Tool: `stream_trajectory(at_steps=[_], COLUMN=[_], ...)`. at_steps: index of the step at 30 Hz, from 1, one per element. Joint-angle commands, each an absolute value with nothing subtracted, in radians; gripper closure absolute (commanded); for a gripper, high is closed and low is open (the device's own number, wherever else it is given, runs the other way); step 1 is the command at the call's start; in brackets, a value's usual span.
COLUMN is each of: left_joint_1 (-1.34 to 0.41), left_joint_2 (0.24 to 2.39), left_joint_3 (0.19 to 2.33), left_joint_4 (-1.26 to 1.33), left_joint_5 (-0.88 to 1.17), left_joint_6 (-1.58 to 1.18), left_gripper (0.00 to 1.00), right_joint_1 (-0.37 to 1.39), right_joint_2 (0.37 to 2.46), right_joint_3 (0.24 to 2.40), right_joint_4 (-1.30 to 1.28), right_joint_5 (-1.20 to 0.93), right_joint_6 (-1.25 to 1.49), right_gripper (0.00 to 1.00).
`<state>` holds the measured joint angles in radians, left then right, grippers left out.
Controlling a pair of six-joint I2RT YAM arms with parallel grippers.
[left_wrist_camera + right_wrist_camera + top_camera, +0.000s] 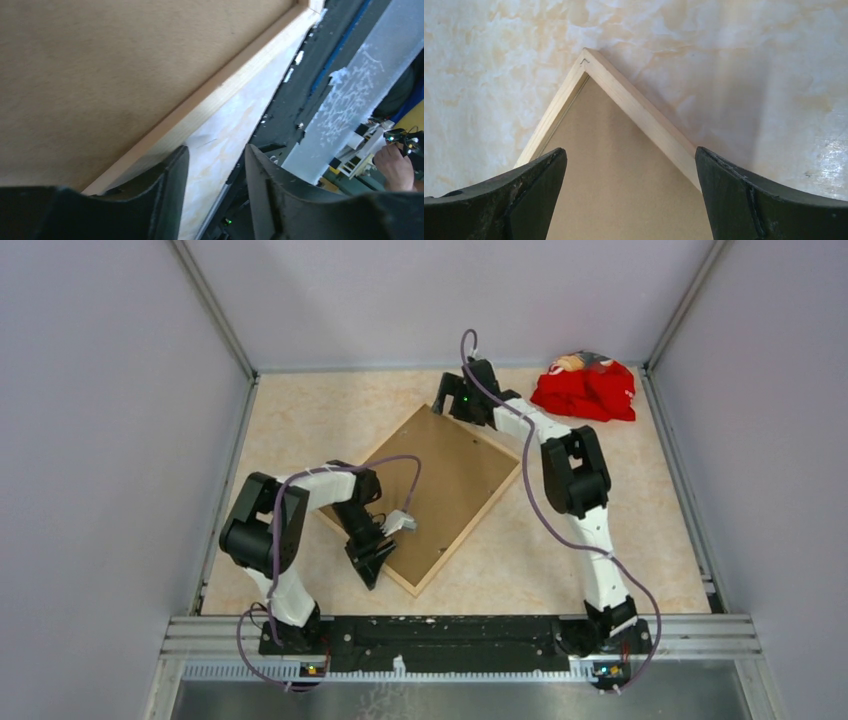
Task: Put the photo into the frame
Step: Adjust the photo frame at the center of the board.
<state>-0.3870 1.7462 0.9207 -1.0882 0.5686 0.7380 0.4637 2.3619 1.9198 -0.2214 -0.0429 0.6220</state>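
Note:
The frame (468, 528) lies face down and turned diagonally on the table, its thin light wood rim around a plain brown backing board (440, 480). The photo is hidden. My left gripper (372, 562) sits at the frame's near left edge. In the left wrist view it (216, 150) is open, with bare tabletop between its fingers and the wood rim (220, 95) just to their left. My right gripper (447, 398) hovers over the frame's far corner (634, 102). It (630, 152) is wide open above the board (619, 175) and holds nothing.
A crumpled red cloth item (585, 388) lies at the back right corner. Grey walls enclose the marbled tabletop (290, 430) on three sides. A metal rail (450, 630) runs along the near edge, between the arm bases.

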Motion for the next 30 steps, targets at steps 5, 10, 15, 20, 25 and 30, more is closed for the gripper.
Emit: stream_trajectory(at_steps=[5,10,15,20,25,30], left_joint_1=[-0.341,-0.196,0.008,0.135,0.153,0.152], left_joint_2=[1.667,1.668,1.825,2.005,2.115,2.141], left_joint_3=[1.020,1.204,1.446,1.667,1.707,1.643], left_joint_4=[-1.009,-1.134,-1.146,-1.014,-0.967,-0.974], left_joint_5=[0.584,0.591,0.569,0.533,0.542,0.623], left_joint_6=[0.932,1.002,0.960,0.787,0.721,0.748], left_gripper=[0.35,0.35,0.42,0.53,0.66,0.81], right_joint_1=[0.513,0.492,0.493,0.499,0.502,0.499], right_joint_2=[2.114,1.904,1.644,1.409,1.253,1.213], right_joint_3=[1.869,1.636,1.264,0.944,0.757,0.671], right_joint_4=[-0.365,-0.358,-0.283,-0.227,-0.204,-0.175], right_joint_5=[0.005,0.045,0.006,-0.062,-0.101,-0.129], right_joint_6=[0.542,0.547,0.597,0.676,0.729,0.755], right_gripper=[0.01,0.01,0.01,0.01,0.01,0.01])
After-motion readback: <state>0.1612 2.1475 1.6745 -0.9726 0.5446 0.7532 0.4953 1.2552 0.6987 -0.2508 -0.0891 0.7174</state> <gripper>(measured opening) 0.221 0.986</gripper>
